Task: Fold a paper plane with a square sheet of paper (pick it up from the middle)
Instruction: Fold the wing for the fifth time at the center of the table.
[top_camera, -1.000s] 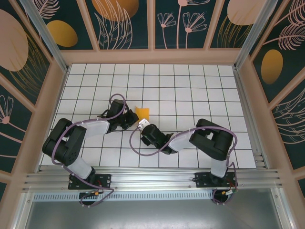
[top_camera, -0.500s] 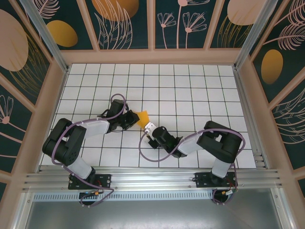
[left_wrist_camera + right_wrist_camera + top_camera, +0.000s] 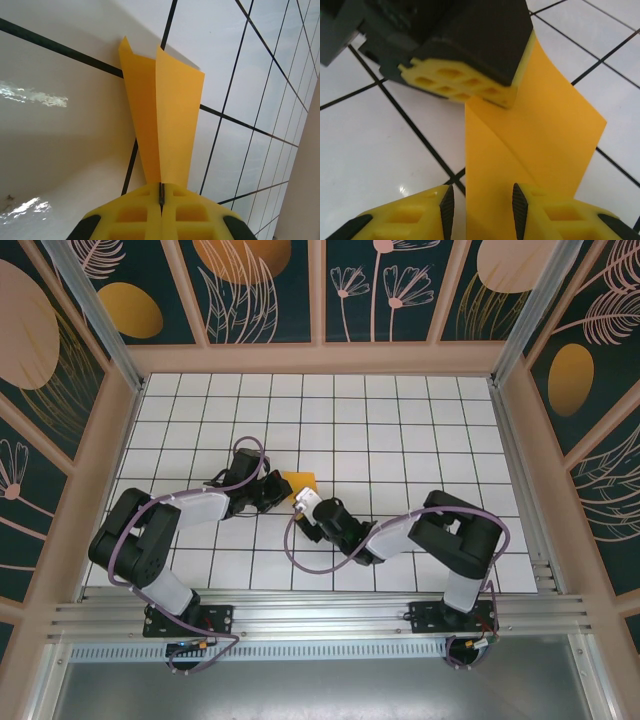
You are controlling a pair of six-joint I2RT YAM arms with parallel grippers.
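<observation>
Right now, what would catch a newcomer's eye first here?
The bright folded orange paper stands out near the middle of the white gridded table. The left end effector pinches its narrow end, while the right end effector sits open at the wide end, facing it.

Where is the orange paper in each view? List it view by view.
Top external: paper mid-table, at the left gripper's tip.
Left wrist: paper centre, fanning up from the shut left gripper.
Right wrist: paper centre-right, below the left gripper.
Shared landmark: left gripper's yellow fingers pinching it.
</observation>
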